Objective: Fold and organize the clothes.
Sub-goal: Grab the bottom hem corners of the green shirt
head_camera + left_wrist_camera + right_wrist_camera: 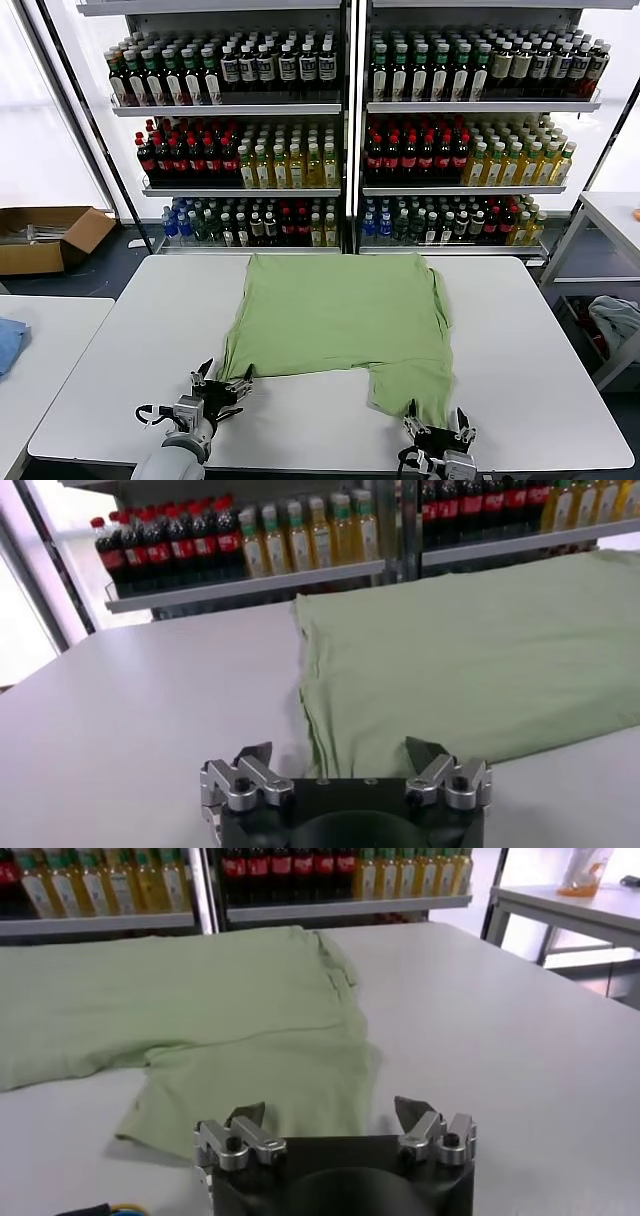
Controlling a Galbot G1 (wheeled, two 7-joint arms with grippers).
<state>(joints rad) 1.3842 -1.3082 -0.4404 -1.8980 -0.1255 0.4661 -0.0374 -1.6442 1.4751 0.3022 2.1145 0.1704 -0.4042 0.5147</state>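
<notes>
Polo shirt (335,320) in light green lies flat on the white counter (520,350), partly folded, with one flap reaching toward the near edge on the robot's right. Left end effector (222,385) hovers low over the counter just off the shirt's near left corner, its two fingers spread apart and holding nothing; in the left wrist view the same end effector (345,770) faces the shirt's (480,650) folded edge. Right end effector (437,425) sits at the near edge of the counter, just beside the hanging flap, fingers likewise apart and empty; its wrist view shows the end effector (330,1128) close to the flap's hem (240,1118). Behind the counter stand shelves of bottles (350,130). A cardboard box (45,235) lies on the floor to the left, and a blue cloth (8,340) rests on a neighbouring table.
</notes>
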